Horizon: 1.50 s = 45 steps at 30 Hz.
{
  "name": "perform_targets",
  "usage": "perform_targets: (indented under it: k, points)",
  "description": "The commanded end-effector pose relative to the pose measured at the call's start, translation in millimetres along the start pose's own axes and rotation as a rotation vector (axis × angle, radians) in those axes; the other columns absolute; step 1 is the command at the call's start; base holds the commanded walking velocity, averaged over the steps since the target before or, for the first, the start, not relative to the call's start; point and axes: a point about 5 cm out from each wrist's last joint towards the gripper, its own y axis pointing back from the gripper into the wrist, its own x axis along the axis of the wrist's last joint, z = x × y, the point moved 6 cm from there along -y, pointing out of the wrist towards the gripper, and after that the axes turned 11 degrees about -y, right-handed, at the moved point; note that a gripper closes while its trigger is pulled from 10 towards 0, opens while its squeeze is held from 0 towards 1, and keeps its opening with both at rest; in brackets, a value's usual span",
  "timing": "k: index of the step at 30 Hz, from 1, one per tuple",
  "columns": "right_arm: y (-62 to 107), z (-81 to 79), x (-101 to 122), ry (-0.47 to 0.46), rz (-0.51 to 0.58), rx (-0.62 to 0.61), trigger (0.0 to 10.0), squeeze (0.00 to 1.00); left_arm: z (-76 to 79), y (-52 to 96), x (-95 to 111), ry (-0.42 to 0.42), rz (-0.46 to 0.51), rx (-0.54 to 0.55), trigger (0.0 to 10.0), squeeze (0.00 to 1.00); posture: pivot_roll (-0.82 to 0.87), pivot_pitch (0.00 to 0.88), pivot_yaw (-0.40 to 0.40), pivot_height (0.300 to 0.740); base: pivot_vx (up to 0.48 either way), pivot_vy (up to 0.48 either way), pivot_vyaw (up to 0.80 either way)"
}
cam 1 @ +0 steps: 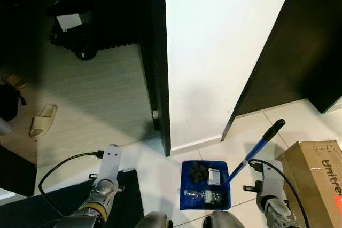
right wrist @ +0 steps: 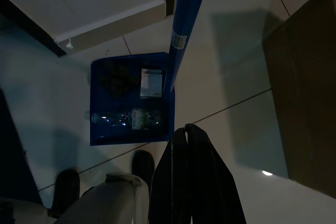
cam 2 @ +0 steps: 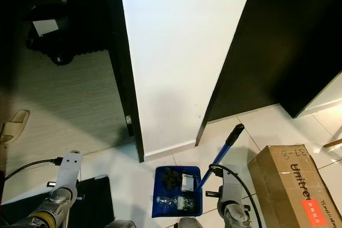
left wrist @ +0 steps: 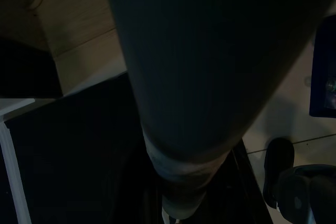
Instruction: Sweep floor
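Observation:
A blue dustpan (cam 1: 187, 198) lies on the white tiles before my feet. It holds a dark clump (cam 1: 198, 171), a small white box (cam 1: 214, 176) and a clear plastic bottle (cam 1: 203, 196). Its blue pole handle (cam 1: 251, 156) rises to the right and ends in a black grip (cam 1: 276, 126). In the right wrist view my right gripper (right wrist: 184, 132) hangs shut and empty over the tile, just beside the dustpan (right wrist: 105, 129) and its handle (right wrist: 184, 19). My left arm (cam 1: 107, 177) hangs low on the left. A dark grey shape (left wrist: 210, 77) blocks most of the left wrist view.
A cardboard box (cam 1: 315, 180) stands close on the right. A white wall (cam 1: 214, 52) with dark door frames rises straight ahead. Left of it a room with pale flooring holds a slipper (cam 1: 43, 120) and a black wheeled thing (cam 1: 80, 36). A black mat (cam 1: 75, 201) lies under my left arm.

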Motion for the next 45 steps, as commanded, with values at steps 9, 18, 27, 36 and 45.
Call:
perform_targets:
  k: [9,18,27,36,45]
  points:
    - [1.7,-0.4,-8.2,-0.004,-0.024,-0.005,10.0,0.00,-10.1,0.3,-11.8,-0.044,-0.028,0.014,10.0,0.00,0.07,0.000,-0.002,0.740,0.000,0.000,0.00]
    - [2.5,0.0,-11.7,-0.008,-0.036,-0.007,10.0,0.00,-11.4,0.6,-13.9,-0.049,-0.027,0.014,10.0,0.00,0.07,0.000,0.002,0.740,0.000,0.000,0.00]
    - [2.3,1.2,-10.9,-0.007,-0.036,-0.009,10.0,0.00,-10.7,0.7,-14.4,-0.048,-0.026,0.009,10.0,0.00,0.07,0.000,0.000,0.740,0.000,0.000,0.00]
    - [1.4,-1.1,-9.7,0.003,-0.038,-0.002,10.0,0.00,-10.5,0.6,-13.5,-0.042,-0.027,0.014,10.0,0.00,0.08,0.000,-0.008,0.740,0.000,0.000,0.00]
    - [0.1,-1.9,-6.6,0.009,-0.037,0.001,10.0,0.00,-10.0,0.2,-10.9,-0.039,-0.026,0.013,10.0,0.00,0.08,0.000,-0.012,0.740,0.000,0.000,0.00]
